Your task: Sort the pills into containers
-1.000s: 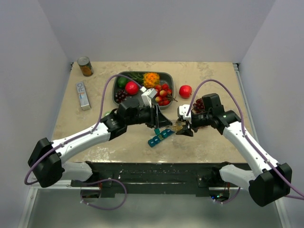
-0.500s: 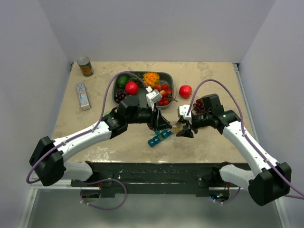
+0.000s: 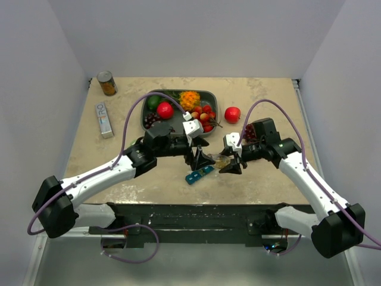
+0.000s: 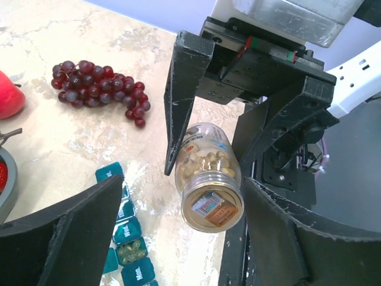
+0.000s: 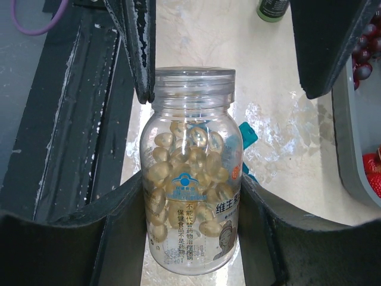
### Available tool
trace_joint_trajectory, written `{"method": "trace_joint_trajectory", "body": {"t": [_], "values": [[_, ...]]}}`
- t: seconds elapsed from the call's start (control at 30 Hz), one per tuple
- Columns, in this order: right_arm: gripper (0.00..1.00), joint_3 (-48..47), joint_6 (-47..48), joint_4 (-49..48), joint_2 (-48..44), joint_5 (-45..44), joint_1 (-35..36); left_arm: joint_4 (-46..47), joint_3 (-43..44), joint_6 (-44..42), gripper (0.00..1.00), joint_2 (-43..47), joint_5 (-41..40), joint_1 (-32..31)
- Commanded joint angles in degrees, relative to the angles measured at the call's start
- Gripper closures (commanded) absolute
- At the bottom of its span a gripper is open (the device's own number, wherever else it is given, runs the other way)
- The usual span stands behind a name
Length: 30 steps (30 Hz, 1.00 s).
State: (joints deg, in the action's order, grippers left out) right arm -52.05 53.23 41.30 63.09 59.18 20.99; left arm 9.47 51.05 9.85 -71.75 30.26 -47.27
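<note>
A clear pill bottle (image 5: 190, 179) full of yellow capsules, its clear cap (image 5: 193, 80) on, lies gripped in my right gripper (image 5: 190, 244), which is shut on its body above the table. It also shows in the top view (image 3: 221, 161) and the left wrist view (image 4: 209, 179). My left gripper (image 4: 178, 238) is open, its fingers (image 5: 140, 42) standing on either side of the cap. The teal pill organiser (image 3: 199, 174) lies on the table just below; one compartment (image 4: 128, 253) is open with yellowish pills in it.
A dark grey tray (image 3: 211, 94) of fruit stands at the back. A red apple (image 3: 232, 114) and dark grapes (image 4: 98, 89) lie right of it. A can (image 3: 107, 83) and a white box (image 3: 104, 119) sit far left. A green bottle (image 5: 272, 7) stands beyond the organiser.
My left gripper has opened at the bottle's cap, staying nearly in place. The right gripper has held the bottle nearly still.
</note>
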Motion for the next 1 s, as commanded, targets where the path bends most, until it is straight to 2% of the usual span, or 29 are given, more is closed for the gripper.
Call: {"method": "trace_joint_trajectory", "body": {"t": [0.0,0.13,0.17,0.43,0.5,0.63,0.73,0.83,0.97], "values": [[1.0,-2.1,1.5,-0.5,-1.0,4.7,0.5,2.7,2.6,-2.8,0.13,1.3,-3.1,0.3],[1.0,-2.1,1.6,-0.6,-1.1,4.3,0.6,2.8,2.7,-1.7,0.09,3.0,-2.5,0.3],[1.0,-2.1,1.6,-0.6,-1.0,4.1,0.6,3.2,2.4,-0.9,0.01,4.6,-2.5,0.3],[1.0,-2.0,1.6,-0.7,-1.0,3.8,0.6,6.4,-1.0,5.1,0.01,12.9,-4.1,0.4],[1.0,-1.9,0.8,-1.3,-1.1,3.1,0.5,5.4,-1.6,8.0,0.01,14.3,-7.3,0.4],[1.0,-1.6,-1.4,-3.5,-1.1,1.9,0.6,-1.0,-0.2,17.3,0.01,13.0,-11.6,0.3],[1.0,-1.4,-2.0,-4.1,-1.0,1.6,0.5,-3.1,-0.4,21.2,0.04,12.2,-14.2,-0.8],[1.0,-1.3,-2.4,-4.4,-1.0,1.4,0.5,-5.5,0.3,20.9,0.05,11.5,-20.7,-4.9],[1.0,-1.3,-2.7,-4.6,-0.9,1.2,0.5,-7.0,2.2,20.7,0.05,8.3,-21.7,-7.9]]}}
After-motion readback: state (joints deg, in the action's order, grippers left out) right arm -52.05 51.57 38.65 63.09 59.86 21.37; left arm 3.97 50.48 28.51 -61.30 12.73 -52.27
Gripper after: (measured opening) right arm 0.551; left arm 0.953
